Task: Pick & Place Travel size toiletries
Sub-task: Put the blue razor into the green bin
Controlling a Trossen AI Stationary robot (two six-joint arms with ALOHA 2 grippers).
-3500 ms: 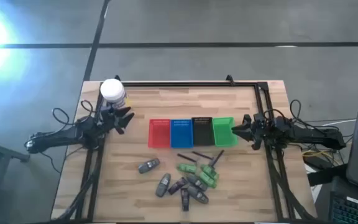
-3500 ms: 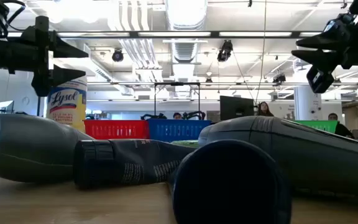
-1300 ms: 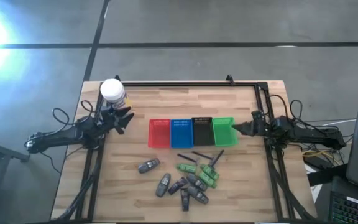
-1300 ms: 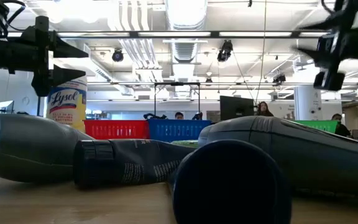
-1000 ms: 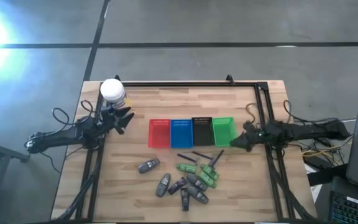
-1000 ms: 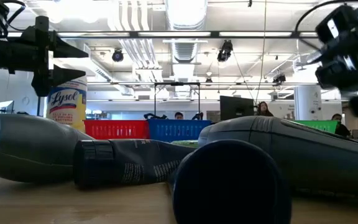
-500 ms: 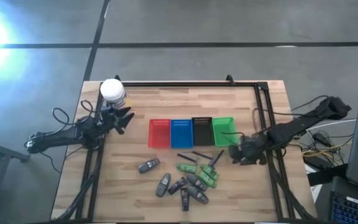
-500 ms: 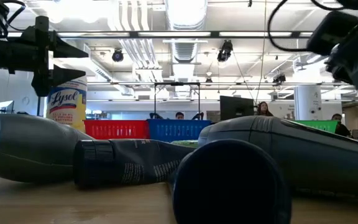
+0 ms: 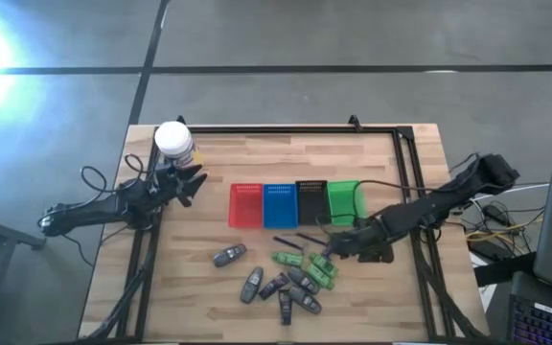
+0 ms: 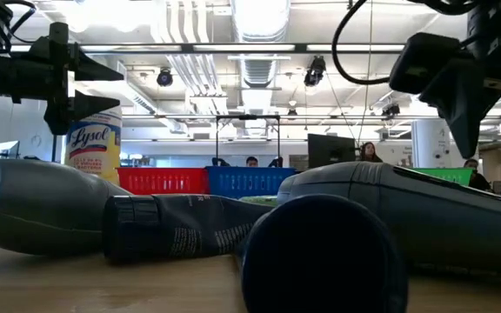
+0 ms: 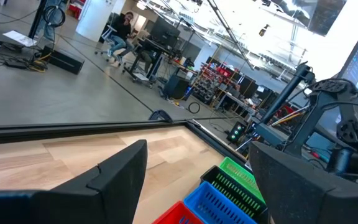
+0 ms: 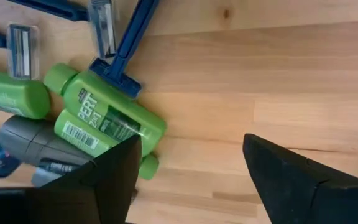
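The travel size toiletries lie in a loose pile [image 9: 290,276] on the wooden table, nearer its front edge. They are dark grey bottles [image 9: 250,284], bright green bottles [image 12: 104,121] and thin dark-blue razors [image 12: 120,46]. My right gripper [image 12: 191,149] hovers open over bare wood just right of the green bottles, pointing down, at the pile's right edge [image 9: 330,247]. My left gripper [image 9: 192,182] waits open at the table's left side, beside the white-lidded jar [image 9: 174,141]; nothing is between its fingers [image 11: 199,149].
Four slotted trays stand in a row at mid-table: red [image 9: 246,205], blue [image 9: 279,203], black [image 9: 311,201], green [image 9: 344,202]. A lone grey bottle [image 9: 228,256] lies left of the pile. A black frame rail [image 9: 412,192] runs along the right side. People sit in the room beyond.
My right arm has swung in from the table's right edge toward the left and the near edge, past the green tray, and tipped downward. Its gripper now hangs over the right side of the pile. The toiletries have not moved.
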